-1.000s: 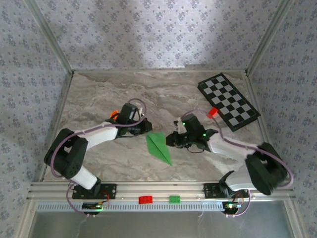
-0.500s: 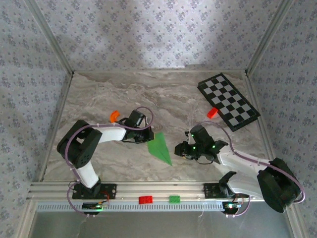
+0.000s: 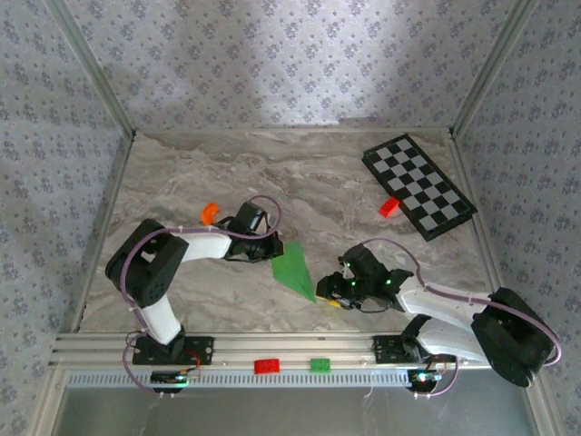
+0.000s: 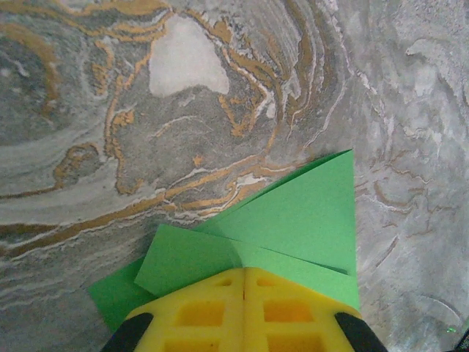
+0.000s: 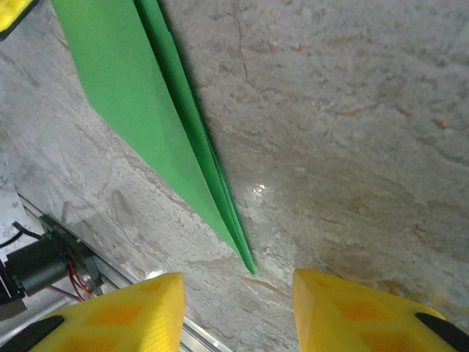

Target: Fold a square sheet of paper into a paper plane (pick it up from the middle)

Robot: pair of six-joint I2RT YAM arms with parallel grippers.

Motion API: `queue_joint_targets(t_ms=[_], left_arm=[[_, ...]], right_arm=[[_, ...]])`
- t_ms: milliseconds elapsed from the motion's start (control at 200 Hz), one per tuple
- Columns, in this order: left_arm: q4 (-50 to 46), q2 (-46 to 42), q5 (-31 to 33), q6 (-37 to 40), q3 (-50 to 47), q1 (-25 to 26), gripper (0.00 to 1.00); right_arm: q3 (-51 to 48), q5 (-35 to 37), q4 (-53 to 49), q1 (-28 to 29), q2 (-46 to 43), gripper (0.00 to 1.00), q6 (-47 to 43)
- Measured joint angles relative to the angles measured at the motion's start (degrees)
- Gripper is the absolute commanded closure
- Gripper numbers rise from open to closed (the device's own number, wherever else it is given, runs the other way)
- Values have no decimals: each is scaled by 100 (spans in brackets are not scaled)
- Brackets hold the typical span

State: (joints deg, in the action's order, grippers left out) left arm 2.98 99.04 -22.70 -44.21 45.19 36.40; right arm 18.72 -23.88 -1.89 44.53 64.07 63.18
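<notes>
1. Broadly, the marble desk (image 3: 182,173) is what this fold needs: flat and hard, with free room around the paper. The checkered board (image 3: 419,185) lies well apart at the far right.
2. The left arm (image 3: 195,243) reaches in from the left and the right arm (image 3: 436,304) from the near right, one at each end of the paper.
3. The paper plane (image 3: 292,266) lies on the desk between them, already a slim dart. Its wide tail is under the left arm's tip and its nose points toward the near edge.
4. The left jaws are closed tight, with their yellow fingertips (image 4: 201,308) down on the tail and the flaps fanning out from under them. I cannot tell whether paper is nipped between them or only pressed. Either way they serve best as a firm anchor.
5. The right jaws stand partly open and empty, fingertips (image 5: 139,308) either side of the nose and just short of it. The step looks like taking the nose, so come in low along the crease, straddle every layer and close squarely — a skewed bite would likely splay the layers.
6. A red brick (image 3: 388,206) beside the board and a small orange piece (image 3: 210,212) sit out of the way.
</notes>
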Motion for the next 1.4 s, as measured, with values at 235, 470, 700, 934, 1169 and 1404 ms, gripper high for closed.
queue_joint_targets(t_ms=[235, 470, 700, 934, 1169, 1404], left_arm=[[190, 0, -44, -138, -92, -2, 94], [341, 0, -68, -269, -153, 0, 94], [398, 7, -138, -415, -170, 0, 94], [636, 61, -264, -750, -238, 72, 94], [763, 90, -299, -994, -262, 264, 94], [780, 107, -308, -1036, -262, 271, 93]], right_arm=[[-254, 289, 437, 271, -70, 52, 627], [-216, 317, 597, 341, 127, 53, 800], [-153, 310, 533, 339, 225, 54, 846], [-153, 308, 527, 332, 225, 54, 846], [-155, 264, 516, 282, 181, 55, 846], [-177, 267, 634, 234, 52, 59, 809]])
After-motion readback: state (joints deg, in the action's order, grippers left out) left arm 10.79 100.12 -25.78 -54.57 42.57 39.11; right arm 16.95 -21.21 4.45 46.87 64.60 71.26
